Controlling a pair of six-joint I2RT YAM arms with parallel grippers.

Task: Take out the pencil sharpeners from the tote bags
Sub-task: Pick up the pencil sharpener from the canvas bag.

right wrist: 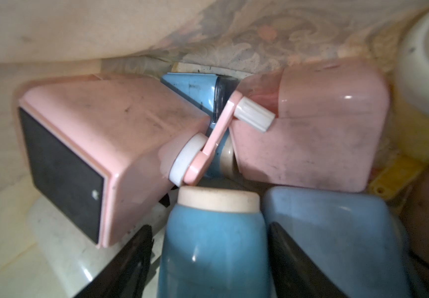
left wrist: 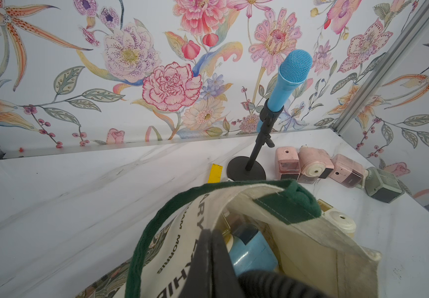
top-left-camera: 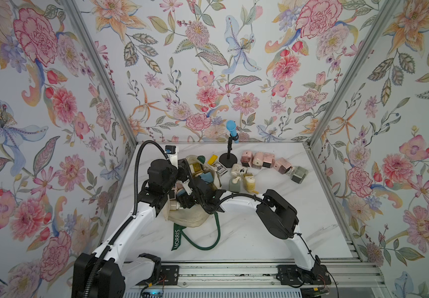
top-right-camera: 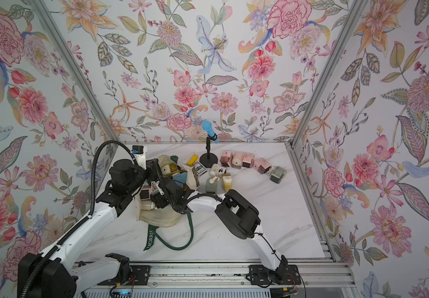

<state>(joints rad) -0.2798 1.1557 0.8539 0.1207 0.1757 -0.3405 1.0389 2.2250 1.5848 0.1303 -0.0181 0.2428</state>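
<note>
Right gripper [right wrist: 209,227]: deep inside the bag, jaws spread wide to either side of a light blue plastic crank sharpener [right wrist: 213,247] with a cream end cap. One finger lies against its body and a sliver of gap shows at the other, so I judge it not yet clamped.

Left gripper [left wrist: 209,233]: fingers pressed together at the rim of the cream canvas tote bag [top-left-camera: 187,219], apparently pinching the cloth to keep the mouth open.

Tote: slumped near the left edge of the white marble-patterned bench [top-left-camera: 247,242], mouth toward the far edge. Its dark green lettered strap [top-left-camera: 176,238] trails toward the near edge.

Removed, eight counted in both top views:
- Four pink boxy sharpeners [top-left-camera: 258,160] and one sage green sharpener with a dark drawer [top-left-camera: 298,174], in a row running toward the far right corner.
- A cream sharpener [top-left-camera: 238,169], a second green sharpener [top-left-camera: 235,184] and a yellow sharpener [top-left-camera: 250,182], clustered between that row and the bag.

Remaining: the right wrist view shows two pink bodies [right wrist: 110,134], a further blue body [right wrist: 332,227], and yellow and cream ones, all packed touching. The exact number cannot be told. A good share of the work looks left.

Obstructions: a pink crank arm with a white knob [right wrist: 218,136] crosses just beyond the blue sharpener's cap. Neighbours hem it in, and both arms crowd the mouth.

Other items:
- Blue microphone on a black round-based stand [top-left-camera: 231,130], at the far edge.
- Flat yellow bar [top-left-camera: 212,159] and small dark printed box [top-left-camera: 218,166], between the stand and the bag.
</note>
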